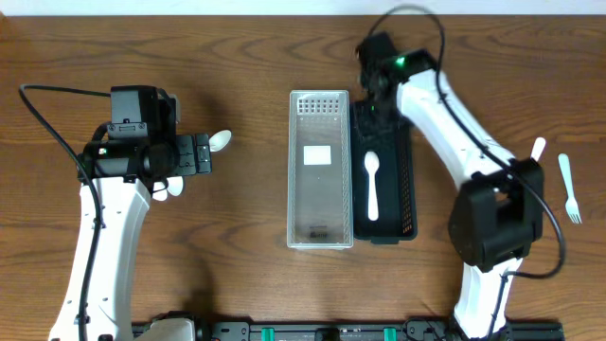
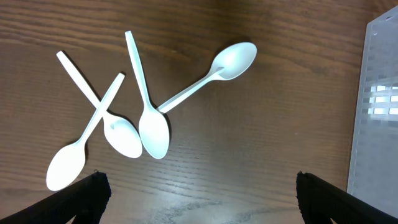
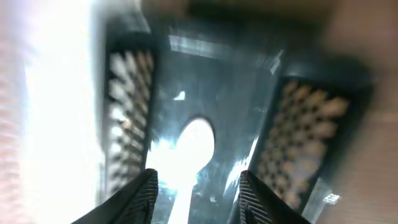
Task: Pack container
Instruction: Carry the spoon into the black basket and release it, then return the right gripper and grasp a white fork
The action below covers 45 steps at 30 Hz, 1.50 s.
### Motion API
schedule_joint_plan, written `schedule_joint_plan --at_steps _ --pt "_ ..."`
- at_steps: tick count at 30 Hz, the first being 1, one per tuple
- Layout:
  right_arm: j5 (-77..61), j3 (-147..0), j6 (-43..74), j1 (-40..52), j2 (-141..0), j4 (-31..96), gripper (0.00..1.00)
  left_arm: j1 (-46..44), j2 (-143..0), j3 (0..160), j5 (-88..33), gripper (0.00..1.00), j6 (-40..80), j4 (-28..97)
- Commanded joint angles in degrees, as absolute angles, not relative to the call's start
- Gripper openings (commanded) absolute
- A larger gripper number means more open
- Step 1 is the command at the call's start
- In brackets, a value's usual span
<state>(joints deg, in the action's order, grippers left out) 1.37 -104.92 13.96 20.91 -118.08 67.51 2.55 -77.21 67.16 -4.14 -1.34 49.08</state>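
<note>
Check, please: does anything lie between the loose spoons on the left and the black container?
Yes. The clear tray lies between the spoons and the black container, right beside the container. A carried spoon would likely pass over it.

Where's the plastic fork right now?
In the overhead view, the fork lies on the table at far right, past the right arm, near another white utensil.

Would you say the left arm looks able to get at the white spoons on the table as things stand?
Probably yes: the left claw hangs open over the four spoons, and nothing covers them. They lie bunched together, two of them crossing, so taking one alone may be fiddly.
</note>
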Motion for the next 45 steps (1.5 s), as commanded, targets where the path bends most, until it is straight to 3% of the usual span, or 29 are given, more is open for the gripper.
schedule_joint_plan --at_steps 1,3,9,16,25,45 --pt "4.4 -113.4 13.5 16.8 -110.2 68.2 0.63 2.8 -77.5 67.8 -4.3 0.98 -1.7 49.2" --pt "5.7 -115.7 15.2 12.8 -107.0 68.1 0.73 2.8 -77.5 67.8 -4.3 0.98 -1.7 49.2" --pt "6.2 -115.1 15.8 -1.7 -104.8 70.1 0.81 2.8 -77.5 67.8 -4.3 0.98 -1.7 49.2" --pt "3.0 -102.3 15.1 -13.6 -109.8 68.1 0.82 2.8 -77.5 67.8 -4.3 0.98 -1.7 49.2" --pt "2.4 -86.7 14.5 -15.1 -116.3 57.3 0.83 2.8 -77.5 67.8 -4.3 0.98 -1.7 49.3" --pt "1.4 -84.8 14.1 -17.1 -122.7 55.7 0.83 2.8 -77.5 67.8 -4.3 0.98 -1.7 49.2"
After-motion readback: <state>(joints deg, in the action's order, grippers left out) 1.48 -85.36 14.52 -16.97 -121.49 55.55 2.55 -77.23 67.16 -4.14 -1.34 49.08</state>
